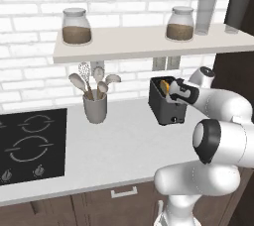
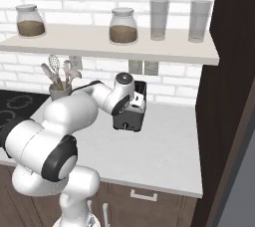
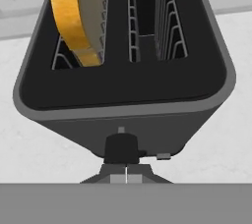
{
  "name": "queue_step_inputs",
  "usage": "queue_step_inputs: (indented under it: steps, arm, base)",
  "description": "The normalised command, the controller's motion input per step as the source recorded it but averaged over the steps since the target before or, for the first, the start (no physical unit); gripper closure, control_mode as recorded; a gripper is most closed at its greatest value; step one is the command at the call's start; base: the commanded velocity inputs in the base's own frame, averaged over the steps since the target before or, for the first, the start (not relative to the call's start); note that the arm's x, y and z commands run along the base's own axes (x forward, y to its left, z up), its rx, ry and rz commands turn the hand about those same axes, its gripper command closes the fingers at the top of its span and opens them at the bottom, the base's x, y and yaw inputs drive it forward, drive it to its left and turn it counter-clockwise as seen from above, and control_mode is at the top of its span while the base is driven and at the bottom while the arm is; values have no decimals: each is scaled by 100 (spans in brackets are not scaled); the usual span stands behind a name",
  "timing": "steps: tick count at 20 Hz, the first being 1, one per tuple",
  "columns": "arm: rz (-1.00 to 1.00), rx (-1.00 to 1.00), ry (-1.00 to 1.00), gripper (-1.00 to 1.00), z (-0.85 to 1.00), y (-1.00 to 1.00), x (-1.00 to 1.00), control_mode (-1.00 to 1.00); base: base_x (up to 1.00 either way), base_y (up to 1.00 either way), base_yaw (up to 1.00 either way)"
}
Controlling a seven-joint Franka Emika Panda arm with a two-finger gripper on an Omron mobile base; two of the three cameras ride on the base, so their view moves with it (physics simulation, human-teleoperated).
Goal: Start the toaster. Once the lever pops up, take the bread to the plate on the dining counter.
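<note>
Arm bent over toaster (image 3: pixel 123 100), fingers (image 3: pixel 126 178) closed at lever.

Bread (image 3: pixel 76 19) in toaster's (image 3: pixel 123 95) left slot

dark toaster (image 1: pixel 166 102) upright on white worktop by the wall, golden bread (image 3: pixel 76 14) standing in its left slot

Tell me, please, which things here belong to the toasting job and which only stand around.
Job: toaster, bread in its slot, shut gripper at the lever.
Standing around: utensil cup, hob, two jars, two glasses on the shelf.
</note>
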Motion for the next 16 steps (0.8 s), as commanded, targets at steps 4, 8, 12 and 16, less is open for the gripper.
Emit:
queue_step_inputs:
  steps: [4,8,12,16]
  arm:
    - [0,2,0,100,-5,0,2,-100]
    - [0,3,0,100,-2,0,13,-100]
    - [0,2,0,100,-4,0,22,-100]
    - [0,2,0,100,-6,0,22,-100]
  base:
    - [0,0,0]
    - [0,0,0]
    - [0,0,0]
    - [0,0,0]
